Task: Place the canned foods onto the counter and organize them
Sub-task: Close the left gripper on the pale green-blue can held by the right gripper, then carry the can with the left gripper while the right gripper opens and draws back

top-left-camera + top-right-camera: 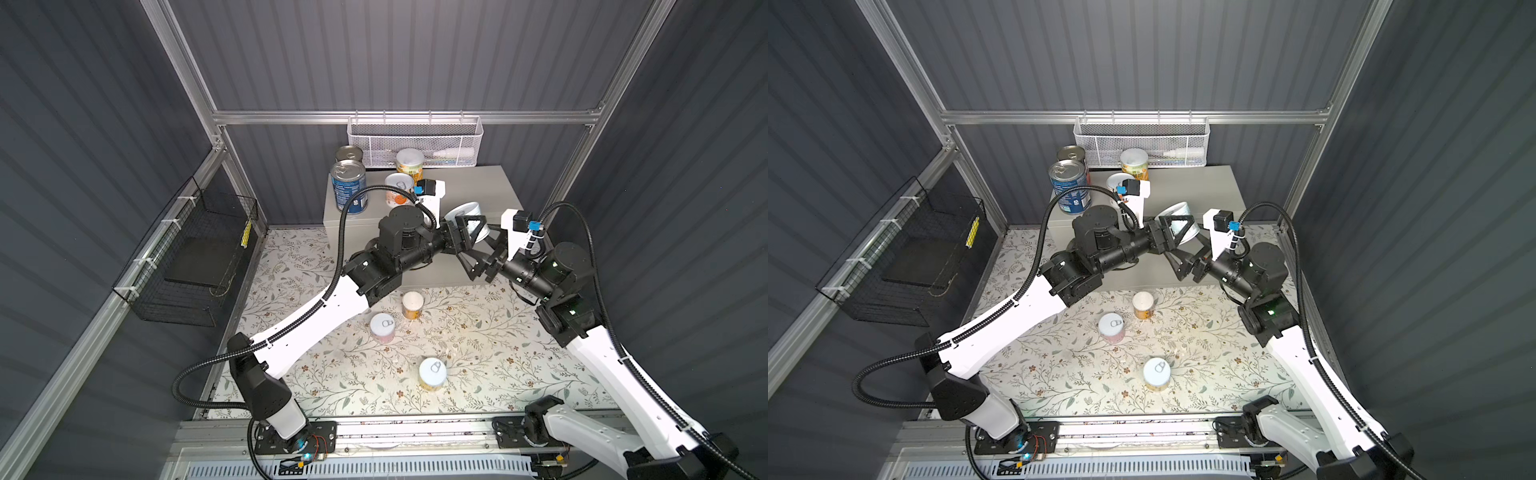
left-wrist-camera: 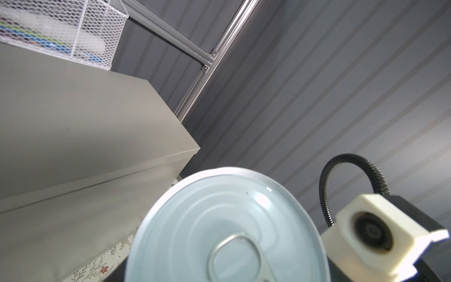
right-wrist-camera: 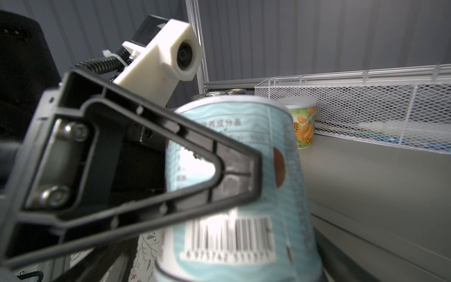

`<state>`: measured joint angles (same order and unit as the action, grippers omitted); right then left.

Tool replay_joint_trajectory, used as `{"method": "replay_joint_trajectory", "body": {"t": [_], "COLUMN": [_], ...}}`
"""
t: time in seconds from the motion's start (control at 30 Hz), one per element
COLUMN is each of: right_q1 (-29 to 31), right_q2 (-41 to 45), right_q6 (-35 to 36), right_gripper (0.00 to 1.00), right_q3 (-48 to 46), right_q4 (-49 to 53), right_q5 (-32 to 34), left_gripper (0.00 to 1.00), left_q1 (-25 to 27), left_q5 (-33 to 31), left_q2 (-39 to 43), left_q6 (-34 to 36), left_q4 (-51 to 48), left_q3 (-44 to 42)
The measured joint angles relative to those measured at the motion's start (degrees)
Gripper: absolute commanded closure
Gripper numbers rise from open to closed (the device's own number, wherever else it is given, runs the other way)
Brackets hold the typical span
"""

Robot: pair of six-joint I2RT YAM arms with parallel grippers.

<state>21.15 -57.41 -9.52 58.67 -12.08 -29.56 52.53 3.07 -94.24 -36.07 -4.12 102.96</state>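
Standing at the far middle, the counter (image 1: 473, 183) carries four upright cans on its left part: two dark blue cans (image 1: 349, 189) at the far left corner, one behind the other, an orange-and-green can (image 1: 409, 161) against the white mesh basket (image 1: 415, 139), and an orange-labelled can (image 1: 397, 191) nearer. The floral mat (image 1: 498, 357) in front holds three more upright cans, well apart from the counter: an orange can (image 1: 412, 304), a pink can (image 1: 382, 327) and, nearest, a yellow can (image 1: 432, 373). The left gripper (image 1: 476, 227) is clamped on a pale teal can (image 1: 465, 210), tilted over the counter's near edge. The right gripper (image 1: 476, 245) sits just beside that can with its jaws spread wide, holding nothing.
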Motion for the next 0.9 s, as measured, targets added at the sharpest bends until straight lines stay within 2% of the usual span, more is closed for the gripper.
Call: {"method": "replay_joint_trajectory", "body": {"t": [0.17,0.5,0.67,0.9], "right_q1": [-0.1,0.1,0.1,-0.1], "right_q2": [1.8,5.7,6.5,7.9], "right_q6": [1.2,3.4,3.6,3.5], "right_gripper": [0.01,0.01,0.01,0.01], "right_q3": [0.0,-1.0,-1.9,-4.2], "right_q4": [2.0,7.6,9.1,11.3], "right_q5": [3.7,7.7,10.2,13.2], "left_gripper": [0.52,0.53,0.53,0.54], "left_q1": [0.3,0.2,-0.1,-0.5], "left_q5": [1.5,-0.7,-3.8,-9.3], "left_q2": [-4.5,-10.4,-15.8,-17.8], "left_q6": [4.7,14.4,19.8,23.6], "left_q4": [-5.6,-10.9,-16.0,-20.0], "left_q3": [9.1,17.6,27.3,31.2]}}
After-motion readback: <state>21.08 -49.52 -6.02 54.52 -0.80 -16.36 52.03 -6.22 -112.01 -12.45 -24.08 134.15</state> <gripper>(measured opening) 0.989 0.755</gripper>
